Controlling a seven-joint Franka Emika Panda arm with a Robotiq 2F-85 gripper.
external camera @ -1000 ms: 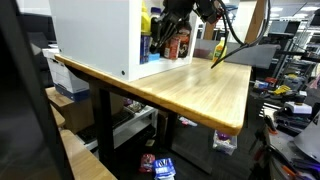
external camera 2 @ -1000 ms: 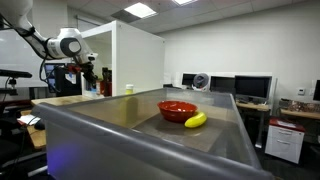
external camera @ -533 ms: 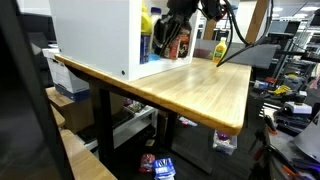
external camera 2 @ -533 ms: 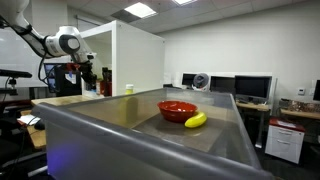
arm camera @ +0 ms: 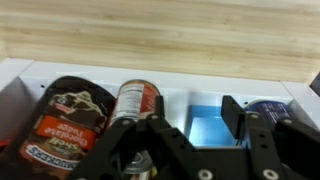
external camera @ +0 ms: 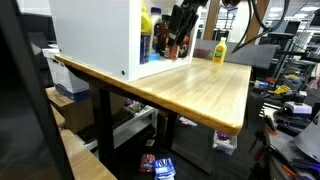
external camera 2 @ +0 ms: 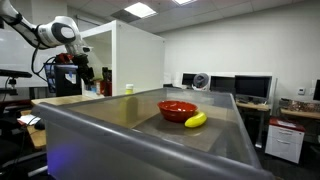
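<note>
In the wrist view my gripper is open, with its dark fingers spread wide and nothing clamped between them. Under the gap lies a blue box on a white shelf. A red-labelled can stands just left of the left finger, a dark brown bottle stands further left, and a dark blue can sits at the right. In an exterior view the gripper hangs above these items at the open side of the white cabinet.
The cabinet stands on a wooden table, and a yellow bottle is behind it near the far edge. In an exterior view a red bowl and a banana lie on a grey surface close to the camera. Office clutter surrounds the table.
The jaws have spread apart from shut. The arm has lifted up and away from the items in the cabinet.
</note>
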